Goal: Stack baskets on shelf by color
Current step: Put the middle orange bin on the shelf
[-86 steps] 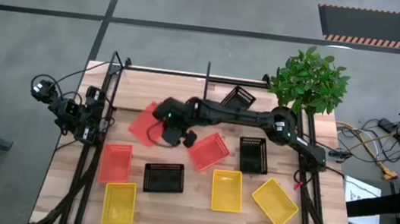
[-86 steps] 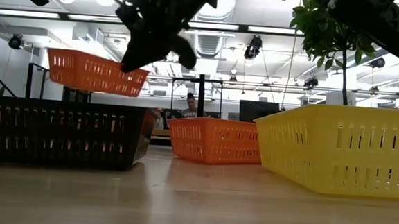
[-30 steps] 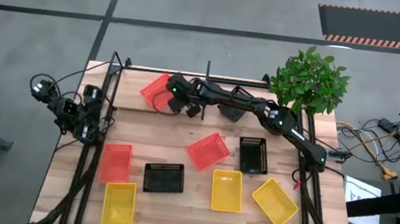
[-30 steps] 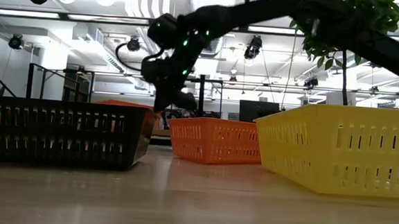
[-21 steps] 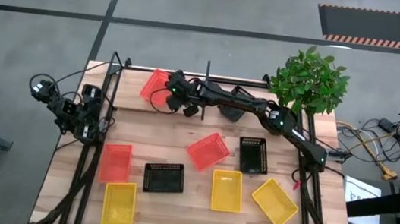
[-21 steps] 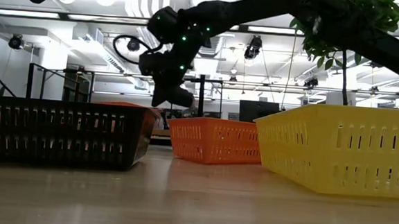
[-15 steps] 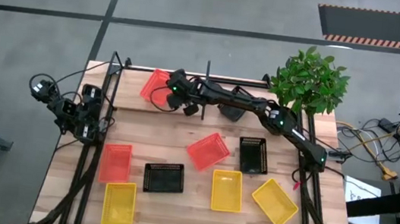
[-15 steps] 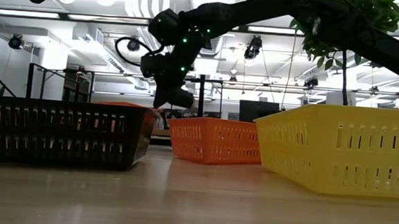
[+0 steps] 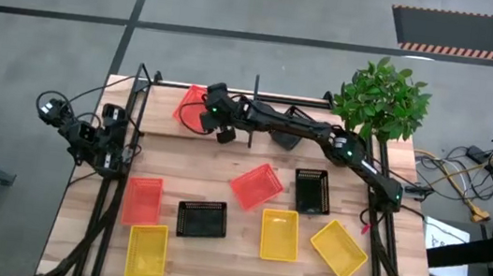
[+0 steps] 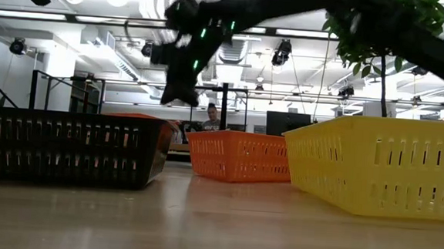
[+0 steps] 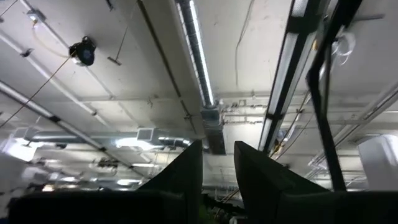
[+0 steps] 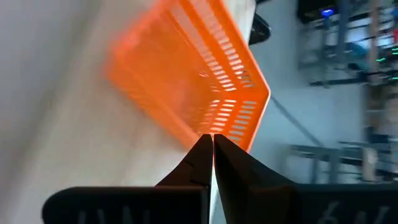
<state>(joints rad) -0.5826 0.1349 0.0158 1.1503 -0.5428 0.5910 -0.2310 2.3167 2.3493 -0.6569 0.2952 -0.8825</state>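
Item: red-orange rectangular plastic mesh basket (image 9: 193,105), at the far left end of the long light-wood shelf (image 9: 317,102) (far edge of the table).

My right gripper (image 9: 222,132): beside it, fingers pressed together, empty.

My left gripper (image 11: 217,163): parked off the left edge, slightly parted.

Handling, judged: light, stiff, springy walls; grip the rim.

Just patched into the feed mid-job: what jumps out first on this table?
The right arm stretches across the far side of the table, its right gripper over a red-orange basket on the shelf at the far left; the wrist view shows the fingers closed with nothing between them. Nearer the front, yellow, black and red-orange baskets lie loose on the tabletop. A leafy plant fills the far right corner.
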